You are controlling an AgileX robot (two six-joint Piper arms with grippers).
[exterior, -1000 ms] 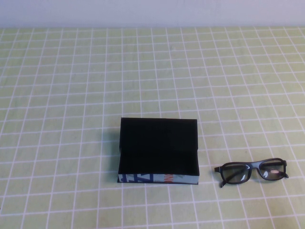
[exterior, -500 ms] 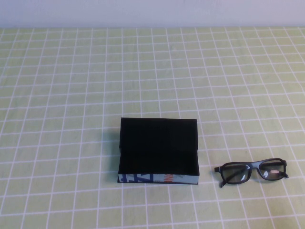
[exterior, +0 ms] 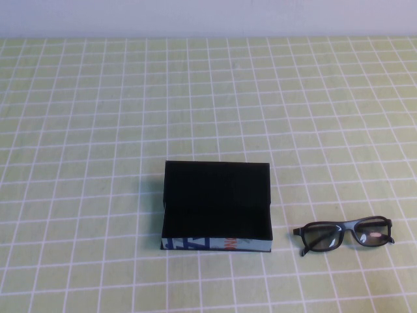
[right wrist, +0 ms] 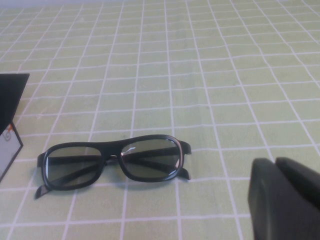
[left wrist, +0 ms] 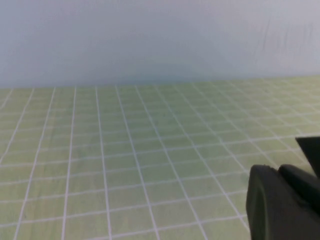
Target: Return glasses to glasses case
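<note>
The glasses case [exterior: 216, 205] lies open at the middle front of the table, its black flap lid folded back and its blue, white and orange front side [exterior: 215, 244] facing me. The black-framed glasses [exterior: 343, 235] lie on the cloth just right of the case, apart from it, with their arms folded. Neither arm shows in the high view. In the right wrist view the glasses [right wrist: 112, 160] lie ahead of my right gripper [right wrist: 275, 161], which is shut and empty, and a corner of the case [right wrist: 10, 97] shows. My left gripper [left wrist: 278, 169] is shut and empty over bare cloth.
A green cloth with a white grid [exterior: 98, 130] covers the table. A pale wall [exterior: 208, 16] runs along the far edge.
</note>
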